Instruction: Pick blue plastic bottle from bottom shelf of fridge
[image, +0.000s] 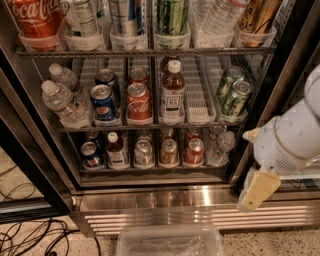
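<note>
The fridge (165, 197) stands open in the camera view. The blue plastic bottle (116, 150), with a white cap, dark liquid and a pale label, stands upright in the second lane from the left on the bottom shelf (150, 172). My gripper (254, 194), on a white arm with a cream-coloured tip, hangs at the right in front of the fridge's right frame. It is level with the steel base, well to the right of the bottle and apart from it. It holds nothing that I can see.
On the bottom shelf a blue can (91, 154) stands left of the bottle, with a silver can (143, 152), two red cans (169, 151) and a water bottle (220, 147) to its right. A larger brown bottle (172, 92) stands on the rack above. A clear bin (170, 241) and cables (30, 235) lie on the floor.
</note>
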